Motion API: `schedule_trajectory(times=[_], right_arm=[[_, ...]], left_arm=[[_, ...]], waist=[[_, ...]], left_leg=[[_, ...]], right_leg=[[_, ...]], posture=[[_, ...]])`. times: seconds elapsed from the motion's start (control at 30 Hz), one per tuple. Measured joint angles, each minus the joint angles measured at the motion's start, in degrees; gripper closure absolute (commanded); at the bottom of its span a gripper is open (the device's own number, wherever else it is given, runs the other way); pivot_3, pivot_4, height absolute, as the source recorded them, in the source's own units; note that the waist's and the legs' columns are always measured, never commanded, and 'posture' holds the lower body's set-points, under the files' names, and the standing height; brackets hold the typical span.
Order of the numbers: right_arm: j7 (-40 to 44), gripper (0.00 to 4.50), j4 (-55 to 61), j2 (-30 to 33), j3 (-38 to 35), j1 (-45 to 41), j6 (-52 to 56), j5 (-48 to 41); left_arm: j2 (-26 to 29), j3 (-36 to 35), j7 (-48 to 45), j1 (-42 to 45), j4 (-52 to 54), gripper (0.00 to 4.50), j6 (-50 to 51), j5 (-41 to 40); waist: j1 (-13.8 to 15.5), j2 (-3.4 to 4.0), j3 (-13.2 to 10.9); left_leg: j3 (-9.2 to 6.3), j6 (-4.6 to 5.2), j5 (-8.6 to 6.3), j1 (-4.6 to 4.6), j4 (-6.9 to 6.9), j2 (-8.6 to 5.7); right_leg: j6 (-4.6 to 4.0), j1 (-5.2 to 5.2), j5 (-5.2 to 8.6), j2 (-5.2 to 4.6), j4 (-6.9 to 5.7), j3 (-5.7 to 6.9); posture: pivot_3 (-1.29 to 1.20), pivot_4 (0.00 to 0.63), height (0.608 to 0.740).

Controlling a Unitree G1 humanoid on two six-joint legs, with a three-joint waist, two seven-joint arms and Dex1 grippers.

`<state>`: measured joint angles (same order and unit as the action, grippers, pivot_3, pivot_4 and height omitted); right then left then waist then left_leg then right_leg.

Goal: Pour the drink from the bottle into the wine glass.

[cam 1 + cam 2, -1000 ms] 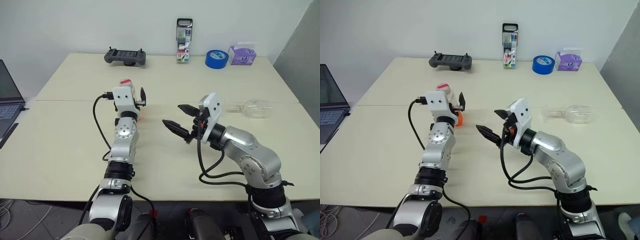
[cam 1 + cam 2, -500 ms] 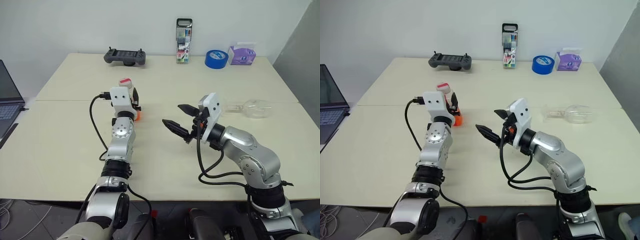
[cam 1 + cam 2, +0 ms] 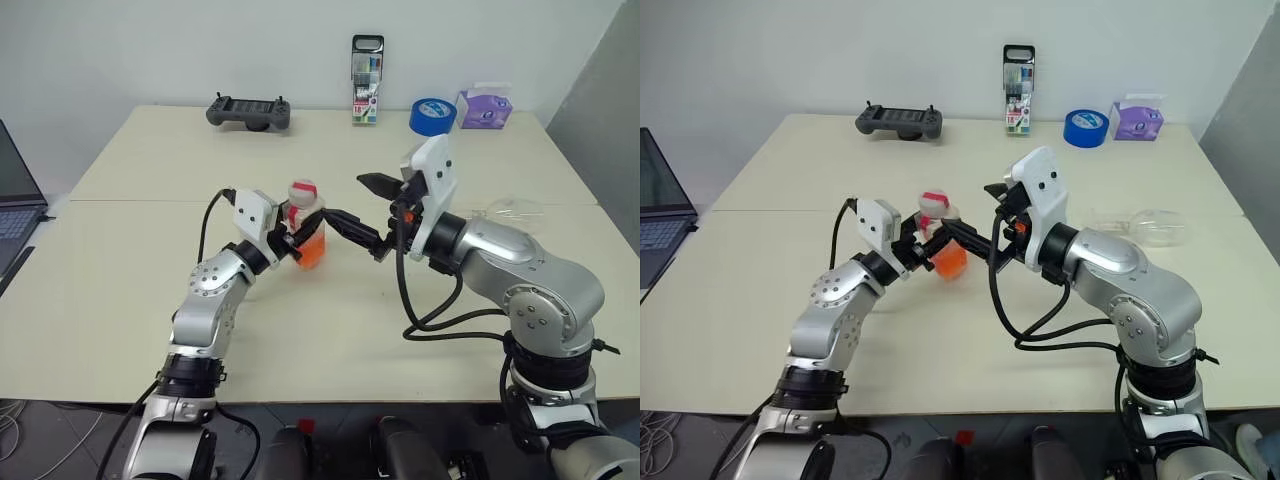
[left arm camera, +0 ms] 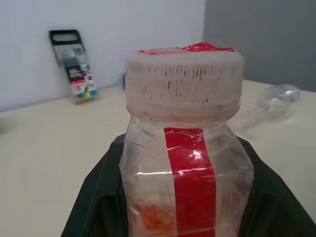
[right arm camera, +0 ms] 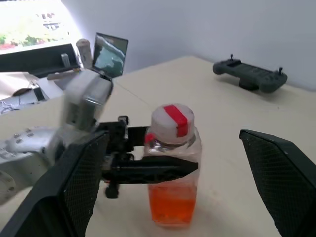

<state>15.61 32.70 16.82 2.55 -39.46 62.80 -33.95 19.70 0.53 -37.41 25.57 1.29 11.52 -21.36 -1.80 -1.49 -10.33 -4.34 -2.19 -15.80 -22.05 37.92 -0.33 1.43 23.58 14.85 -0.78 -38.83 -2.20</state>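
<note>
The bottle [image 3: 304, 222] is upright near the table's middle. It is clear, with a pinkish cap marked by red tape, and the orange-red drink [image 3: 311, 252] fills its lower part. My left gripper [image 3: 290, 240] is shut on its body from the left. I cannot tell whether its base touches the table. My right gripper [image 3: 345, 198] is open just right of the bottle, one finger beside its shoulder and the other higher; the bottle stands between the fingers in the right wrist view. The wine glass [image 3: 1143, 226] lies on its side at the right, partly behind my right arm.
Along the table's far edge are a dark game controller [image 3: 248, 112], a box of markers [image 3: 367, 82], a blue tape roll [image 3: 433, 117] and a purple tissue box [image 3: 484, 108]. A laptop [image 3: 14, 198] sits off the left side.
My left gripper shut on the bottle, then carried it to the right and nearer, toward the right gripper. The right gripper rose and stayed open.
</note>
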Motion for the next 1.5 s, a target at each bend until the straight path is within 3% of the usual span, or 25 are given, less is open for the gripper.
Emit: schedule_trajectory(times=[0.2, 0.8, 0.9, 1.1, 1.27, 1.5], right_arm=[[-3.49, 0.0, 0.77, -1.98, 1.0, 1.69, 3.07, 0.22], [-8.23, 0.0, -1.53, -6.97, 0.93, 0.93, 3.8, 3.5], [-8.18, 0.57, -1.55, -7.32, 0.99, 0.93, 3.74, 3.53], [-7.9, 2.57, -1.56, -8.26, 2.5, 0.82, 3.54, 3.56], [-5.04, 2.63, -3.83, -6.11, 3.22, -0.9, 1.75, 3.53], [13.29, 2.63, -9.32, 4.43, 3.53, -2.41, -6.76, 0.42]], left_arm=[[0.74, 2.72, -4.84, -0.18, 3.61, 2.52, 3.69, -1.43], [-1.47, 3.68, -4.31, -0.13, 3.91, 2.52, 4.66, -1.05], [-1.78, 3.68, -4.06, -0.14, 3.9, 2.52, 4.61, -0.79], [-2.03, 3.69, -3.29, -0.2, 3.63, 2.52, 4.38, 0.02], [-2.01, 3.23, -3.07, 0.0, 3.65, 2.52, 4.19, 0.08], [-1.71, 3.77, -1.89, -3.12, 10.05, 2.54, 5.46, 0.02]], waist=[[0.02, 0.0, 0.0], [-0.02, 0.04, -0.02], [-0.01, 0.04, -0.02], [-0.03, 0.05, -0.03], [-0.03, 0.05, -0.03], [-0.03, 0.06, -0.05]], left_leg=[[0.03, 0.02, 0.0, 0.01, 0.01, -0.04], [0.01, 0.02, 0.0, 0.0, -0.01, -0.02], [0.01, 0.02, 0.0, 0.0, -0.01, -0.02], [-0.01, 0.02, 0.0, 0.0, -0.02, 0.0], [0.02, 0.02, 0.0, 0.01, -0.01, -0.04], [0.06, 0.04, -0.01, -0.04, -0.06, -0.01]], right_leg=[[0.01, -0.03, 0.0, 0.07, 0.01, 0.02], [0.01, -0.01, 0.01, 0.07, 0.03, 0.01], [0.01, -0.01, 0.01, 0.07, 0.03, 0.01], [0.01, -0.01, 0.01, 0.07, 0.03, 0.02], [0.01, -0.02, 0.01, 0.08, 0.05, 0.04], [0.05, -0.03, 0.03, 0.21, 0.25, 0.01]], posture=[[0.0, 0.15, 0.74], [0.0, 0.15, 0.74], [0.0, 0.15, 0.74], [0.0, 0.15, 0.74], [0.0, 0.15, 0.74], [0.0, 0.15, 0.74]])
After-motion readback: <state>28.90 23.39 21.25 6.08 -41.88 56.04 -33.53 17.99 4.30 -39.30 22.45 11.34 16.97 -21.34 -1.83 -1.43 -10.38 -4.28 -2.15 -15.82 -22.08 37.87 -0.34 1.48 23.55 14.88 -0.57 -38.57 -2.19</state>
